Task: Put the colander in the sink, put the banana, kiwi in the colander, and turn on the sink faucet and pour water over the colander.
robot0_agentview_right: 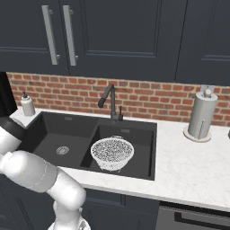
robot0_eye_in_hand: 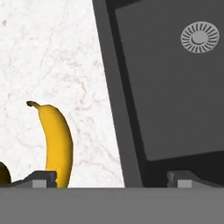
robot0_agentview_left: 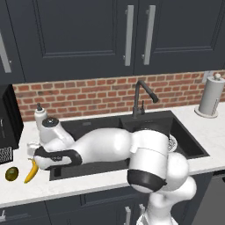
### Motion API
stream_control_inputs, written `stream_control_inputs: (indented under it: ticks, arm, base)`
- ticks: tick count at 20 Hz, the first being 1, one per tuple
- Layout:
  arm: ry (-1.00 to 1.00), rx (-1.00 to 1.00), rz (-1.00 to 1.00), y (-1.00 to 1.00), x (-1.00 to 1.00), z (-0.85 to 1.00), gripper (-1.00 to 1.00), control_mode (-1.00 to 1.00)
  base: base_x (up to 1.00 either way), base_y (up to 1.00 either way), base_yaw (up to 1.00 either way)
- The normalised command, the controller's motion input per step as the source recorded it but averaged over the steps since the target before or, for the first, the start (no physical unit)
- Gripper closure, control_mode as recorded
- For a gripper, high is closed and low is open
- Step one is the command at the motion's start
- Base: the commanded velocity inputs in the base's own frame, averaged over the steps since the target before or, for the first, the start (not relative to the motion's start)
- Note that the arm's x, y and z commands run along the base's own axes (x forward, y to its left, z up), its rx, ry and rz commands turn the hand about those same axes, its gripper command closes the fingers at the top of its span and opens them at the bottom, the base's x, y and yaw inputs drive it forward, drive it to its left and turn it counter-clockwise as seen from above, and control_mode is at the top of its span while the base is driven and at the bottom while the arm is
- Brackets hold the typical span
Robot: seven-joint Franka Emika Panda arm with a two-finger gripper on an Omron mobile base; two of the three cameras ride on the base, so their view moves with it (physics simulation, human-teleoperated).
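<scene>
Colander point(robot0_agentview_right: 112, 153) seated in smaller basin of sink point(robot0_agentview_right: 67, 123), so fruit transfer step judged current: gripper point(robot0_eye_in_hand: 111, 177) with jaws wide, above counter edge beside banana point(robot0_agentview_left: 31, 171) and kiwi point(robot0_agentview_left: 12, 173); next, centre over banana, lower, close.

The banana point(robot0_eye_in_hand: 58, 142) lies on the white marble counter point(robot0_eye_in_hand: 52, 57), just beside the black sink point(robot0_eye_in_hand: 166, 109) rim. The gripper point(robot0_eye_in_hand: 111, 177) fingertips stand wide apart. A dark kiwi point(robot0_eye_in_hand: 3, 174) edge peeks beside the banana.

I count one banana point(robot0_agentview_left: 31, 172), one kiwi point(robot0_agentview_left: 12, 173), one colander point(robot0_agentview_right: 112, 152), two sink point(robot0_agentview_right: 49, 134) basins, one sink faucet point(robot0_agentview_right: 110, 101).
</scene>
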Motion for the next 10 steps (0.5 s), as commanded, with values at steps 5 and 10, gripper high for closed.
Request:
stream_control_inputs:
  ticks: [5,10]
  arm:
    - [0.00,0.00,0.00,0.30,0.17,-0.03,-1.00,-1.00]
    - [0.02,-0.01,0.00,0.24,0.26,-0.08,-1.00,-1.00]
  base:
    - [0.00,0.00,0.00]
    - [0.00,0.00,0.00]
